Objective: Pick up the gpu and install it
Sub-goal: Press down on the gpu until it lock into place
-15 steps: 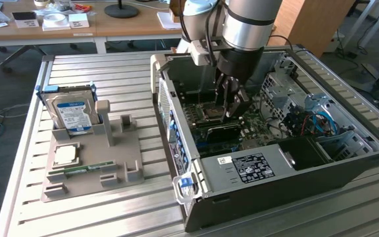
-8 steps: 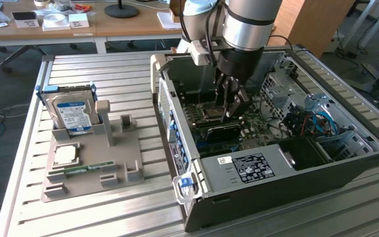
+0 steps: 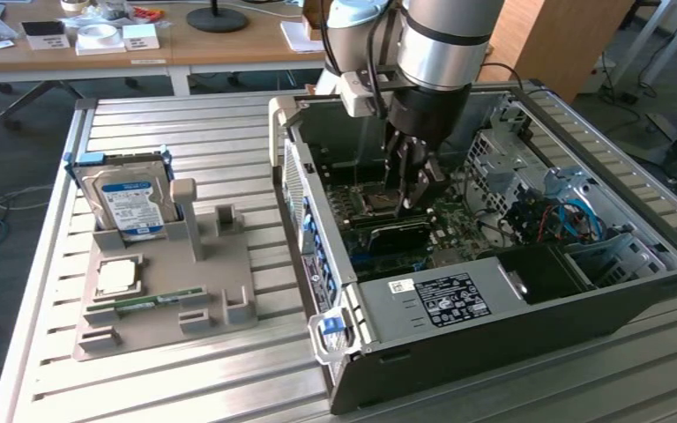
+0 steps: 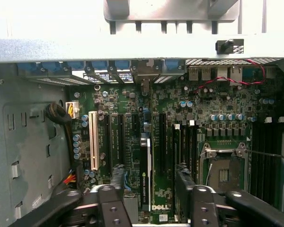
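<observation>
The gpu [image 4: 145, 163] stands edge-on in a slot of the green motherboard [image 4: 203, 101], a thin dark card with a pale labelled edge. My gripper [image 4: 150, 172] hangs just over it, open, with one black finger on each side and a gap between each finger and the card. In the exterior view the gripper [image 3: 416, 196] reaches down into the open computer case [image 3: 492, 291], and the gpu [image 3: 395, 234] shows as a dark strip right under the fingers [image 3: 411, 176].
A grey fixture [image 3: 209, 256] at the exterior view's left holds a silver hard drive with a blue label [image 3: 130, 198], a processor chip [image 3: 117, 275] and a green memory stick [image 3: 151, 302]. Case walls, cables [image 3: 556, 216] and the processor socket [image 4: 225, 172] crowd the gripper.
</observation>
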`<action>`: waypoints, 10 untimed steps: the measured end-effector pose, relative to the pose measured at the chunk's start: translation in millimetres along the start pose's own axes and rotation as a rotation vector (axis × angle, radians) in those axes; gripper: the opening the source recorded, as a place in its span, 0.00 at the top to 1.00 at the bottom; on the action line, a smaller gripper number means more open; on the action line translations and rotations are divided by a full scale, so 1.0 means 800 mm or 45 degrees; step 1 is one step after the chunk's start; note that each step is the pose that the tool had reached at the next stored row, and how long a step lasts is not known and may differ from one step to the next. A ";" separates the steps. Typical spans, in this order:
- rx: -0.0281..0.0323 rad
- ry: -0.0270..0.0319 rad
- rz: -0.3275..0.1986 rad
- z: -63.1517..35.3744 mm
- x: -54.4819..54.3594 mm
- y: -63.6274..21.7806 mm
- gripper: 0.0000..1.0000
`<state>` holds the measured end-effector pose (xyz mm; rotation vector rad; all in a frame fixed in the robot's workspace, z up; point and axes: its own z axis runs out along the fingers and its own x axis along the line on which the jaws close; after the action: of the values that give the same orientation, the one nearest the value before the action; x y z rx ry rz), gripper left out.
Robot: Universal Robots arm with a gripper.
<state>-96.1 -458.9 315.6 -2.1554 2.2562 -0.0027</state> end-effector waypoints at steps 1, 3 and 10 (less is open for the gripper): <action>0.0000 0.0000 0.000 0.000 0.000 0.000 0.44; 0.0000 0.0000 0.000 0.000 0.000 0.000 0.56; -0.0001 0.0000 0.000 0.000 0.000 0.000 0.80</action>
<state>-96.1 -458.8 315.6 -2.1554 2.2562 -0.0026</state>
